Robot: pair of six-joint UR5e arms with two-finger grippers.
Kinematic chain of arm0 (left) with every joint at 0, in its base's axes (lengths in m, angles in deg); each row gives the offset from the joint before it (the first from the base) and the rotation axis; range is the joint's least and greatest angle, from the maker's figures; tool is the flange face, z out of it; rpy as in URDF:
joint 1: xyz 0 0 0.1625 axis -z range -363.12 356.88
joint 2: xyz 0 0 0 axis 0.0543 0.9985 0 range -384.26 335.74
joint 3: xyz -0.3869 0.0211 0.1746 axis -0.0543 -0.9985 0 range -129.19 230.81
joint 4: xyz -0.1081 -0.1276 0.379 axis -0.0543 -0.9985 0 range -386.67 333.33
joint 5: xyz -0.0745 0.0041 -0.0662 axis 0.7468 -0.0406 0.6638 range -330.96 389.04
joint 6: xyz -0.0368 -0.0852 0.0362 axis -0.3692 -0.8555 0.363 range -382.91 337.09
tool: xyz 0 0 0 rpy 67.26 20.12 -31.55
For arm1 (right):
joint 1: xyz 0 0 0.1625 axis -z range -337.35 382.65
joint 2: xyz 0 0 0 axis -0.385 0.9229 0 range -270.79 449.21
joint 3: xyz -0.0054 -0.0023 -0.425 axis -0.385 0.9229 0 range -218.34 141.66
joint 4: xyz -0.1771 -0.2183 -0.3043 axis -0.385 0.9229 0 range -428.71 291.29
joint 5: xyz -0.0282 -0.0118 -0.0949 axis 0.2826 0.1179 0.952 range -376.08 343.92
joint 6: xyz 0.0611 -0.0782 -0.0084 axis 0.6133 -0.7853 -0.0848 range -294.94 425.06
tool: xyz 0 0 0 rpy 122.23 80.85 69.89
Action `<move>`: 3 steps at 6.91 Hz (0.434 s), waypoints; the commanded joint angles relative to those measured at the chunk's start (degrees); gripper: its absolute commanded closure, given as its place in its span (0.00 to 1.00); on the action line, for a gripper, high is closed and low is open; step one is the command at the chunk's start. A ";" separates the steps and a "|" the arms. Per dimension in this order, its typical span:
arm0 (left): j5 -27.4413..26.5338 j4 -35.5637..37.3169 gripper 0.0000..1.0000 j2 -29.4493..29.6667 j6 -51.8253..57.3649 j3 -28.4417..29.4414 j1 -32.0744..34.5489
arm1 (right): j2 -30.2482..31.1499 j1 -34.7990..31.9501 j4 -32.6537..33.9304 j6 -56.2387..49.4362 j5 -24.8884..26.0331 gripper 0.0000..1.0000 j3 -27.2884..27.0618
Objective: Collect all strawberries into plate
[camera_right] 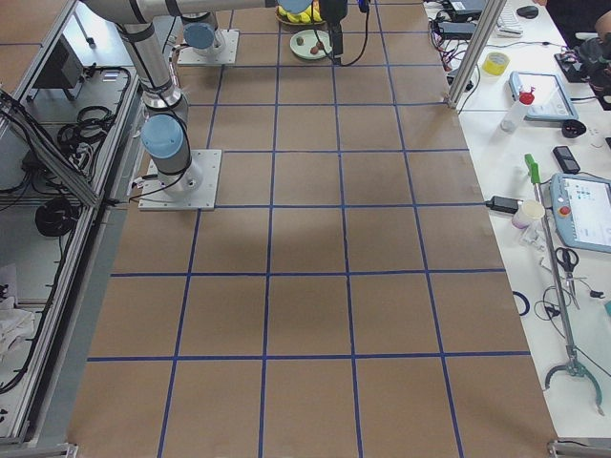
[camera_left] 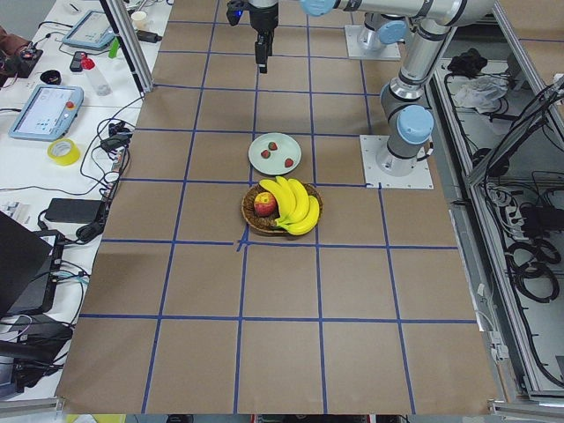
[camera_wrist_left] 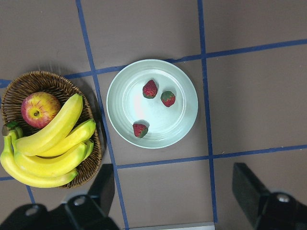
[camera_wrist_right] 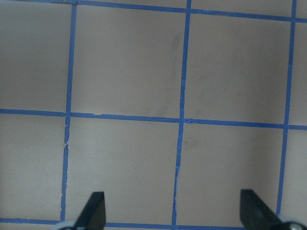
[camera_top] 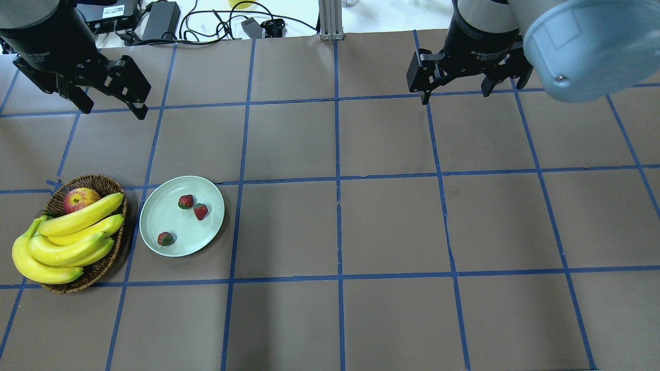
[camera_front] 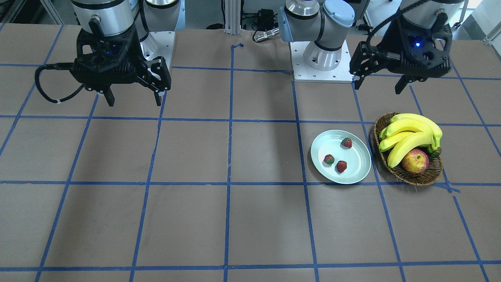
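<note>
Three strawberries (camera_front: 346,142) (camera_front: 329,159) (camera_front: 341,166) lie inside the pale mint plate (camera_front: 360,166). In the overhead view they (camera_top: 185,201) (camera_top: 200,211) (camera_top: 165,238) lie on the plate (camera_top: 157,216) at the table's left. The left wrist view shows them (camera_wrist_left: 150,89) (camera_wrist_left: 168,98) (camera_wrist_left: 140,130) on the plate (camera_wrist_left: 122,103). My left gripper (camera_top: 112,109) (camera_front: 378,86) hangs open and empty, high above the table behind the plate. My right gripper (camera_top: 455,97) (camera_front: 134,102) is open and empty, over bare table far from the plate.
A brown wicker basket (camera_top: 93,181) with several bananas (camera_top: 72,237) and a red-yellow apple (camera_top: 80,199) stands right beside the plate, on its outer side. Blue tape lines grid the brown table. The left arm's base (camera_front: 323,58) is behind the plate.
</note>
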 commanded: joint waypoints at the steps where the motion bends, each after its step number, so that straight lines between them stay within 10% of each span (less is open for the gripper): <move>1: -0.17 0.95 0.11 -0.68 -2.40 -0.73 4.15 | -0.24 -0.09 1.05 0.34 -3.94 0.00 0.02; 3: 0.27 1.39 0.11 -1.13 -6.25 -1.26 4.52 | -0.15 -0.09 1.06 0.60 -3.53 0.00 0.02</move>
